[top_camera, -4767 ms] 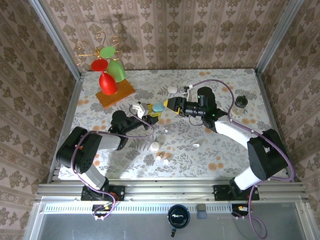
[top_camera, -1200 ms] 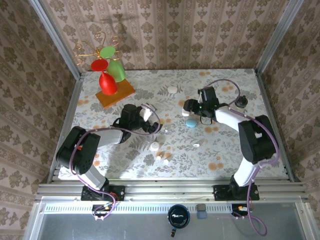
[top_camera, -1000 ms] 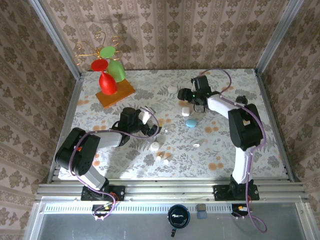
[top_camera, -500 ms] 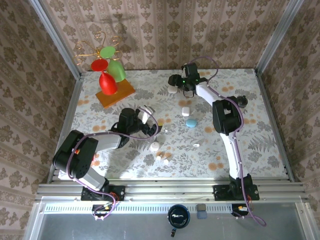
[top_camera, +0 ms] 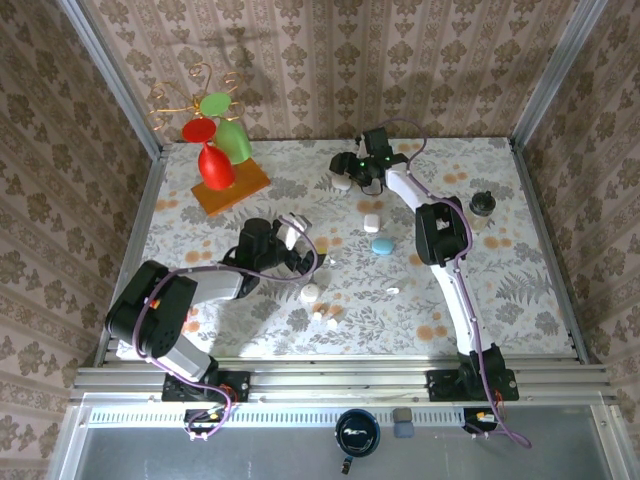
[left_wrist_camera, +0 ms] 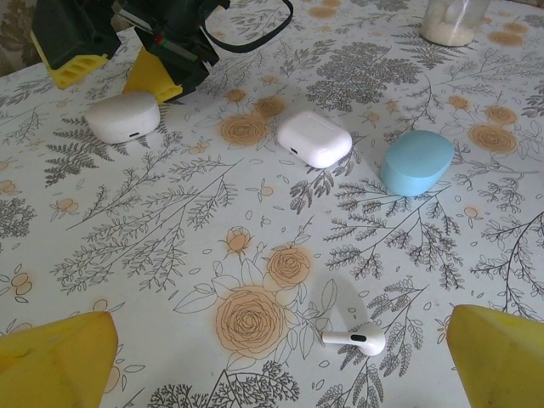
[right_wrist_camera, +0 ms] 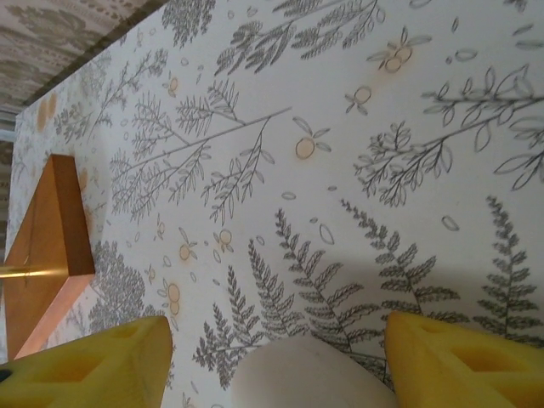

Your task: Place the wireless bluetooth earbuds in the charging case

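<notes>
1. The right gripper (right_wrist_camera: 285,336) is standing open astride the white oval case (right_wrist_camera: 314,378) at the far side of the tabletop (top_camera: 520,290). A gap is showing on one side; the other finger is sitting too close to tell. Closing off-centre is likely sending the smooth, rounded shell sliding or spinning out.
2. That case is looking shut. Clamping across its lid is risking pinning it closed, leaving no way in for an earbud.
3. The left gripper (left_wrist_camera: 276,357) is hanging wide open and empty, with one white earbud (left_wrist_camera: 355,337) lying flat between and just ahead of its fingers. Descending slightly off-line is risking flicking or rolling so small a piece.
4. A second earbud (top_camera: 392,290) is lying nearer the arm bases, well apart from the oval case. The long carry is inviting a slip and drop.
5. A white squarish case (left_wrist_camera: 314,138) and a blue case (left_wrist_camera: 416,162) are lying near each other mid-tabletop, so an earbud is in danger of going to the wrong case.
</notes>
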Robot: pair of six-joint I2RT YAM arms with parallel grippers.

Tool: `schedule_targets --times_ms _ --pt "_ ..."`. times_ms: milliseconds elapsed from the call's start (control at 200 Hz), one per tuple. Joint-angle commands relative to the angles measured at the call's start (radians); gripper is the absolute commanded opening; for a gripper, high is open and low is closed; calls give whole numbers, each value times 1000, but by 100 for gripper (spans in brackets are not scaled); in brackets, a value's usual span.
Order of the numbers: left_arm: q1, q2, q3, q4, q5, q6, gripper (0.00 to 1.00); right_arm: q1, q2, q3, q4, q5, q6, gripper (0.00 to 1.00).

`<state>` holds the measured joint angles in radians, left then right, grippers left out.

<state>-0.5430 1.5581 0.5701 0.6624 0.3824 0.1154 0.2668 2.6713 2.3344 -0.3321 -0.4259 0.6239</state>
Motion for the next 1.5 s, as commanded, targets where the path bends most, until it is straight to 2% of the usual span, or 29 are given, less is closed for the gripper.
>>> schedule_targets --times_ms 0,70,130,200,270,350,435,495,605,735,755,810,955,1110,1235,1395,1495 --pt "1 -20 -13 38 -17 -42 100 9 -80 -75 -10 -65 -8 68" --pt "7 -22 -25 71 -16 -63 100 18 -110 -112 -1 -68 -21 68" --pt "9 -24 -63 166 -32 -96 100 24 -117 -122 -10 -75 -30 68" --pt "34 -13 -109 305 -32 -191 100 31 -119 -131 -19 -96 -28 68" --pt "79 8 -123 368 1 -331 100 38 -120 -138 -15 -122 -21 68" --pt "144 36 -129 447 60 -415 100 48 -129 -148 -12 -138 -20 68" --pt "147 66 -161 583 16 -464 100 56 -144 -169 -4 -148 -20 68" --pt "150 74 -153 583 -6 -493 100 60 -162 -189 6 -160 -20 68" --pt "123 54 -118 476 -86 -474 100 58 -204 -252 49 -184 -10 68" --pt "93 5 -44 254 -199 -400 100 48 -283 -358 102 -186 -10 68" --pt "63 -2 -27 206 -223 -392 100 46 -296 -377 115 -183 -8 68" --pt "50 -9 31 65 -277 -383 100 36 -349 -446 156 -161 -4 68" --pt "25 17 241 -315 -294 -289 100 4 -509 -651 239 -105 0 68" --pt "17 129 465 -580 -315 -249 100 -14 -710 -881 283 -65 -31 68" --pt "17 264 676 -757 -357 -267 100 -17 -838 -1029 285 -17 -64 68" --pt "15 443 948 -937 -385 -280 100 -20 -920 -1142 271 -3 -93 68" --pt "11 529 1065 -978 -388 -270 100 -20 -945 -1188 273 5 -99 68"
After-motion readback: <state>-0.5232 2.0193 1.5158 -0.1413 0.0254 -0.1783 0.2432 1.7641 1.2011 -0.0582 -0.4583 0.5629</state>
